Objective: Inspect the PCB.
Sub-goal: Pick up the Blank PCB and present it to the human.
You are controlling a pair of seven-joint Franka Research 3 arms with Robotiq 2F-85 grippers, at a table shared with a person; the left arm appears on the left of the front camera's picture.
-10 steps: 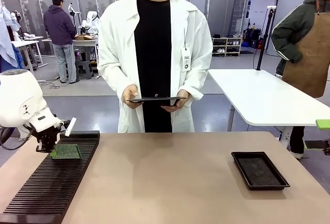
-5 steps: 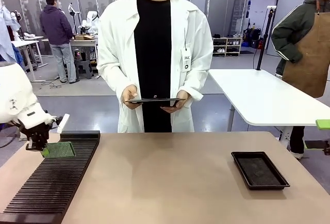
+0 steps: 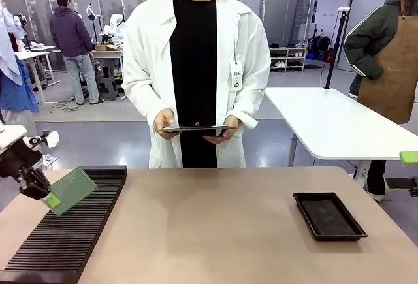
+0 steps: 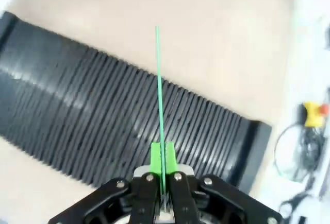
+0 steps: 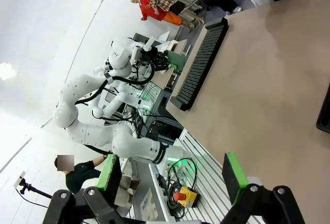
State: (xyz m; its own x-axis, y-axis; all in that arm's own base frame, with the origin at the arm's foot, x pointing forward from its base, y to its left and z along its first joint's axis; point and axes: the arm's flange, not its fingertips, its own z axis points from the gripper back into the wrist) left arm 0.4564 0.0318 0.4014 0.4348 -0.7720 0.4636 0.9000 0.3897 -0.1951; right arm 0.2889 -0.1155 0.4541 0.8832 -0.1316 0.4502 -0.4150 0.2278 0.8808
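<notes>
The PCB (image 3: pixel 70 189) is a thin pale green board, held tilted above the far left end of the black slotted rack (image 3: pixel 65 232). My left gripper (image 3: pixel 40 194) is shut on the board's lower left corner. In the left wrist view the PCB (image 4: pixel 159 80) shows edge-on as a thin green line rising from between the pads of my left gripper (image 4: pixel 163 158), with the rack (image 4: pixel 93 110) below. My right gripper (image 5: pixel 170 175) stands open, nothing between its green pads, off the table's right side.
A black shallow tray (image 3: pixel 328 215) lies at the table's right. Across the table a person in a white coat holds a dark tablet (image 3: pixel 196 128) in both hands. The table's (image 3: pixel 215 232) middle is bare. A white table (image 3: pixel 333 124) stands behind on the right.
My left gripper has drawn left and up off the rack with the PCB, and the board has gone from standing upright to tilted. The person and tray are unmoved.
</notes>
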